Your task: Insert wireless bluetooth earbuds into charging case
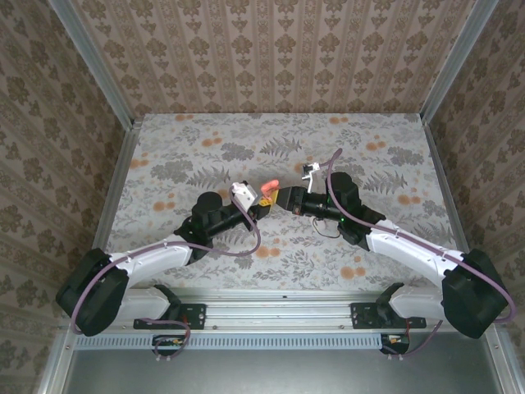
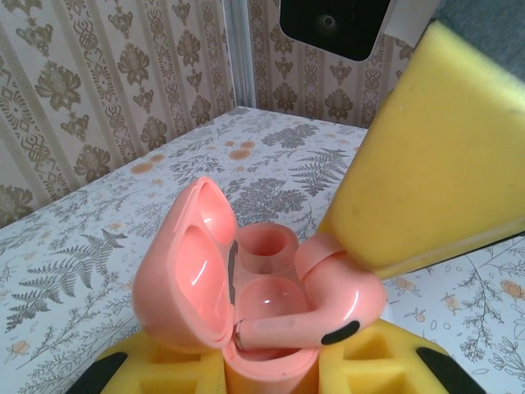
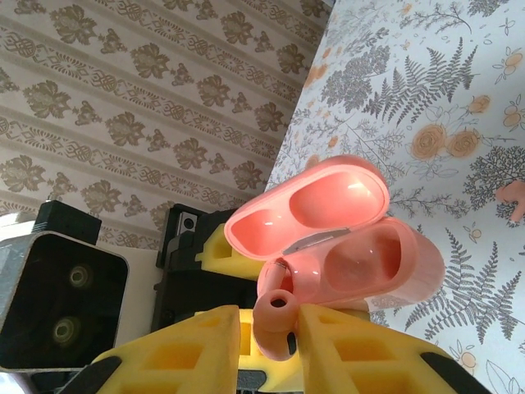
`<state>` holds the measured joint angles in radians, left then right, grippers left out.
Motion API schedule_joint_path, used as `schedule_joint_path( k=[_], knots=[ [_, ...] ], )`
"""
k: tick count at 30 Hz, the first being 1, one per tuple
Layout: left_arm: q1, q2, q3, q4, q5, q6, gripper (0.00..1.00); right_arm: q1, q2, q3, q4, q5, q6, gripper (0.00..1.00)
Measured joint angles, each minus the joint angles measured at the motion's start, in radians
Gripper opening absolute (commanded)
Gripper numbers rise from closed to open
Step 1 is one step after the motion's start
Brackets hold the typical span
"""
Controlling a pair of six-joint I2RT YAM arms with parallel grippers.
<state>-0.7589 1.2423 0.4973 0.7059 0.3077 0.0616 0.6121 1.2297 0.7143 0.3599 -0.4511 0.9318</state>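
A coral-pink charging case (image 2: 261,308) stands with its lid (image 2: 182,263) swung open, and my left gripper (image 2: 271,371) is shut on its base between yellow foam fingers. My right gripper (image 3: 271,317) is shut on a coral-pink earbud (image 3: 276,327). In the left wrist view that earbud (image 2: 332,297) lies across the case's mouth, its stem tip touching the near well by the hinge. The case (image 3: 361,258) shows both wells empty in the right wrist view. From above, the two grippers (image 1: 261,207) (image 1: 285,199) meet at the case (image 1: 267,187) mid-table.
A second coral-pink earbud (image 3: 513,199) lies loose on the flower-print tabletop (image 3: 426,98) to the right of the case. Patterned walls (image 1: 271,49) close in the table at the back and on both sides.
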Motion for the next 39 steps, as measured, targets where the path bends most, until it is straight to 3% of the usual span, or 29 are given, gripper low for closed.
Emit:
schedule_joint_path(
  k=[10, 28, 34, 39],
  knots=[
    [0.0, 0.0, 0.0, -0.004, 0.0, 0.004, 0.15, 0.0, 0.0, 0.005, -0.019, 0.002, -0.005, 0.33],
    [-0.001, 0.0, 0.0, -0.018, -0.002, 0.011, 0.16, 0.0, 0.033, 0.04, -0.045, -0.005, -0.013, 0.37],
    [-0.003, 0.0, 0.0, -0.027, -0.002, 0.012, 0.15, 0.004, 0.034, 0.044, -0.068, -0.005, -0.02, 0.38],
    [-0.005, 0.0, 0.0, -0.032, -0.009, 0.014, 0.15, 0.009, 0.04, 0.051, -0.085, -0.004, -0.038, 0.31]
  ],
)
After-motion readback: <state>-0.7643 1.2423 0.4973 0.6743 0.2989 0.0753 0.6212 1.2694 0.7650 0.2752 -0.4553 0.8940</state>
